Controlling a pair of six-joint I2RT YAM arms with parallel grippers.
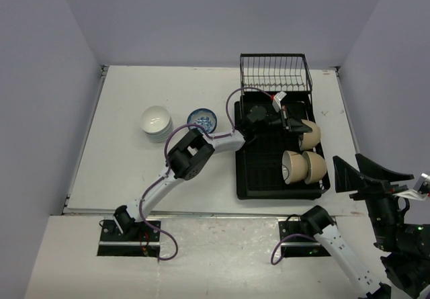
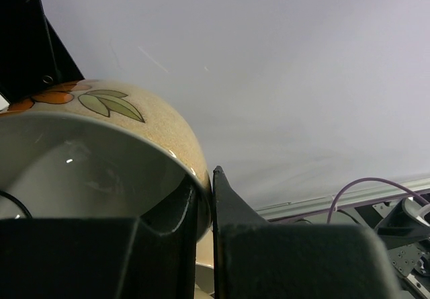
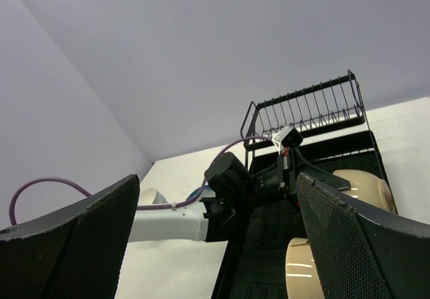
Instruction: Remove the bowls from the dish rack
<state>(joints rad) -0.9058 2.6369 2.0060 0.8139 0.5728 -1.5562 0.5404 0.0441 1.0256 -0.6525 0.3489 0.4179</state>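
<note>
The black dish rack [image 1: 259,171] holds three tan bowls on their sides. My left gripper [image 1: 295,124] reaches over the rack and is shut on the rim of the far tan bowl [image 1: 310,134]. In the left wrist view the gripper [image 2: 205,195] pinches that rim, and the bowl [image 2: 144,127] shows an orange flower and green leaves. Two more tan bowls [image 1: 304,166] lie side by side nearer the front. My right gripper [image 1: 366,177] is open and empty, right of the rack's front corner. It also shows in the right wrist view [image 3: 216,178], looking at the rack [image 3: 269,259].
A stack of white bowls [image 1: 156,123] and a blue-and-white bowl [image 1: 202,118] stand on the table left of the rack. The wire basket [image 1: 275,72] rises at the rack's far end. Grey walls close in the table on three sides.
</note>
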